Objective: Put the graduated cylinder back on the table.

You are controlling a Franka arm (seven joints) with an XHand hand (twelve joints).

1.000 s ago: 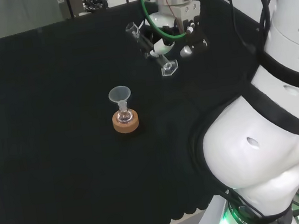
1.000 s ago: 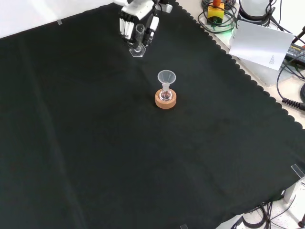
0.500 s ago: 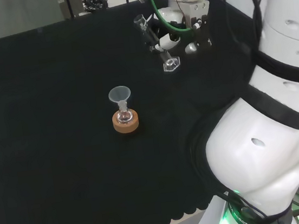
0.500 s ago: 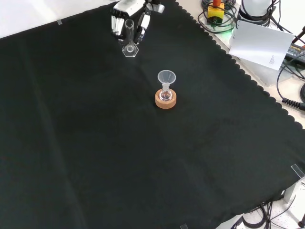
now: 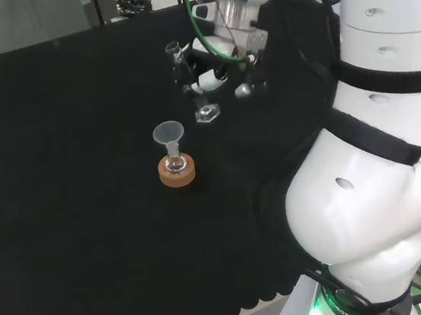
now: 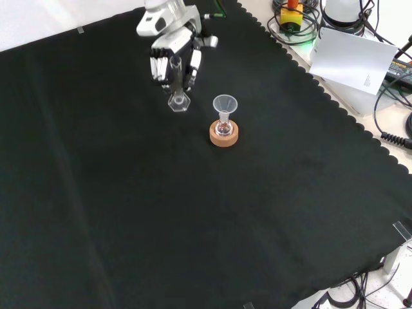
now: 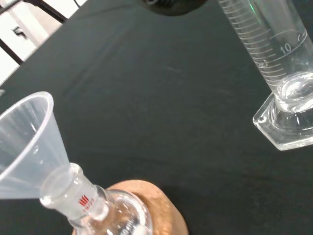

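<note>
Now carried in beside the flask (image 6: 223,129), cylinder (image 6: 176,84) clasped in curled hand (image 6: 172,55), base well above the cloth (image 6: 193,212).

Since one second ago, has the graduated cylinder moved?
Yes. In the front view the graduated cylinder, held in the hand, has come down and nearer to the flask with the funnel on its cork ring, which stayed put.

A black-clothed desk (image 6: 193,212) carries a cork ring (image 6: 223,136) with a funnel-topped flask (image 6: 224,127) at upper centre of the front view.
</note>
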